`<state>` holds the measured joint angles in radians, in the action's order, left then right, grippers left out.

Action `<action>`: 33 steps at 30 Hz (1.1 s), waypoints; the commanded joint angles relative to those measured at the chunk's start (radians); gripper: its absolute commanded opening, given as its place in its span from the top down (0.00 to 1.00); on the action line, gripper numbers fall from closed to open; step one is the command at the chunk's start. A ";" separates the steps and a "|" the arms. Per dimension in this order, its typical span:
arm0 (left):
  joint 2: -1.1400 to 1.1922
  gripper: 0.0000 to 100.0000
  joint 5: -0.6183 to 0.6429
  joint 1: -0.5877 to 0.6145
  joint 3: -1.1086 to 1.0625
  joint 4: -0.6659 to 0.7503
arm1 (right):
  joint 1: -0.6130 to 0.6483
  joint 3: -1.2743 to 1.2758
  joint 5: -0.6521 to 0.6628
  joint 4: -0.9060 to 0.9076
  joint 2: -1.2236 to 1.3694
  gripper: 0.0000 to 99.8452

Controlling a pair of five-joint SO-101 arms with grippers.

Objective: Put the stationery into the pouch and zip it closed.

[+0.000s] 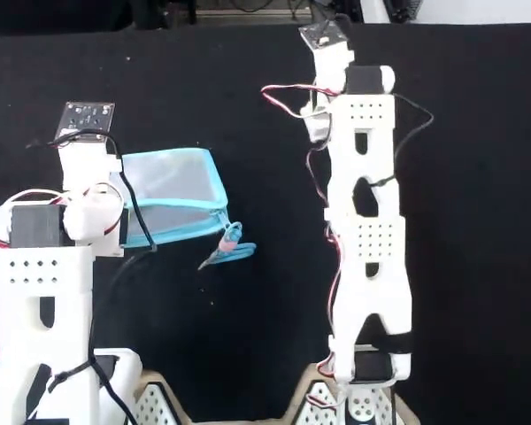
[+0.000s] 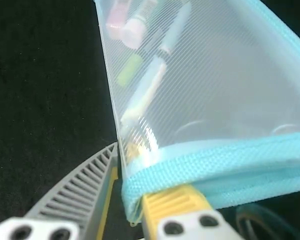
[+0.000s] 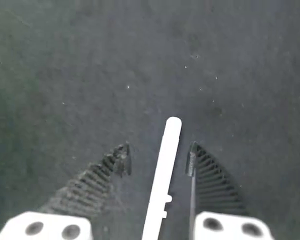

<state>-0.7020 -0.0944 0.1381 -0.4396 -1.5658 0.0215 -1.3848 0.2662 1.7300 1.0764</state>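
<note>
Pouch: translucent with teal trim, held up above the black table by the left arm. A teal pull loop trails from its near corner.

Contents: several stationery items, pink, green and pale blue, show through the mesh wall.

Left gripper: closed on the pouch's trimmed corner, with the ribbed grey finger on one side and the yellow pad on the other.

Right gripper: extended to the far edge of the table, well apart from the pouch. Its jaws stand apart, straddling a white rod with a gap showing on both sides.
</note>
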 commanded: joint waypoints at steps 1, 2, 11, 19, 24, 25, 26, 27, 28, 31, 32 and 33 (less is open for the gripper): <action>0.009 0.97 0.003 -0.012 -0.015 0.000 | -0.048 -0.022 0.012 0.031 -0.018 0.82; 0.009 0.97 0.003 -0.012 -0.015 0.000 | -0.051 -0.005 0.014 0.029 -0.016 0.82; 0.009 0.97 0.003 -0.015 -0.015 0.000 | -0.035 0.048 0.014 0.029 -0.001 0.82; 0.009 0.97 0.003 -0.012 -0.012 -0.006 | -0.040 0.039 0.014 -0.104 0.125 0.82; 0.009 0.97 0.003 -0.012 -0.012 -0.006 | -0.041 0.039 0.015 -0.118 0.131 0.82; 0.009 0.97 0.003 -0.012 -0.012 -0.006 | -0.041 0.039 0.015 -0.117 0.133 0.84; 0.009 0.97 0.003 -0.012 -0.010 -0.006 | -0.041 0.041 0.020 -0.118 0.134 0.87; 0.009 0.97 0.003 -0.012 -0.010 -0.006 | -0.040 0.042 0.037 -0.120 0.134 0.92; 0.008 0.97 0.003 -0.010 -0.008 -0.008 | -0.038 0.045 0.057 -0.120 0.134 0.96; 0.008 0.97 0.003 -0.010 -0.008 -0.008 | -0.035 0.048 0.104 -0.117 0.139 0.96; 0.008 0.97 0.003 -0.010 -0.008 -0.008 | -0.035 0.048 0.112 -0.115 0.143 0.94; 0.008 0.97 0.003 -0.010 -0.008 -0.008 | -0.035 0.041 0.112 -0.115 0.153 0.92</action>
<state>-0.7020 -0.0944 0.1320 -0.4411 -1.5658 -0.0123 -1.3311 0.3537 1.6256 1.2298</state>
